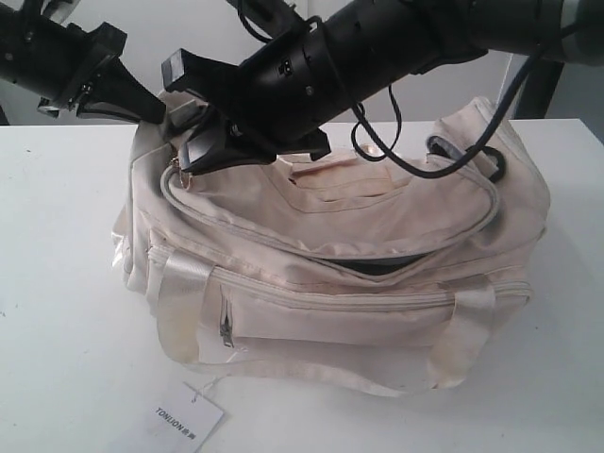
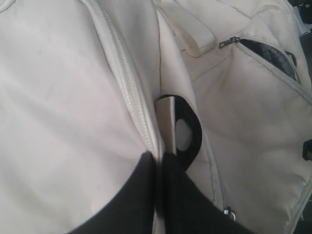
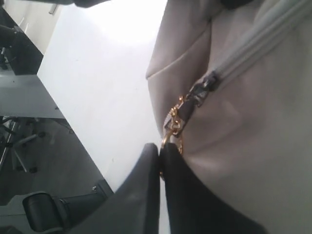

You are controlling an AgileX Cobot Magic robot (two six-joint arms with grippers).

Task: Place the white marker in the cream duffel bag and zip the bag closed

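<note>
My right gripper [image 3: 161, 150] is pressed together on the gold zip pull [image 3: 173, 127] at one end of the cream duffel bag [image 1: 359, 217]. From my fingertips the main zip [image 3: 253, 53] runs away along the bag's top. Just off that end, bare white table [image 3: 107, 83] stretches to its edge, so there is open room on that side. Past the edge are floor and a black office chair [image 3: 44, 214].

My left gripper [image 2: 157, 161] is closed as well. It seems to be pinching the bag's zip seam, though the fabric crowds that view. A black end ring [image 2: 191, 127] sits just beside its fingertips. Both grippers are near each other at the same end, with my right arm reaching over the bag's top.

Farther from both, around mid-bag, the main zip gapes on dark lining [image 1: 377, 267]. Well away from my grippers, on the table off the bag's front pocket [image 1: 311, 326] side, lies a white hang tag [image 1: 189, 420] on its string. It reads "TONLION"; the smaller characters beside that are too small to read.
</note>
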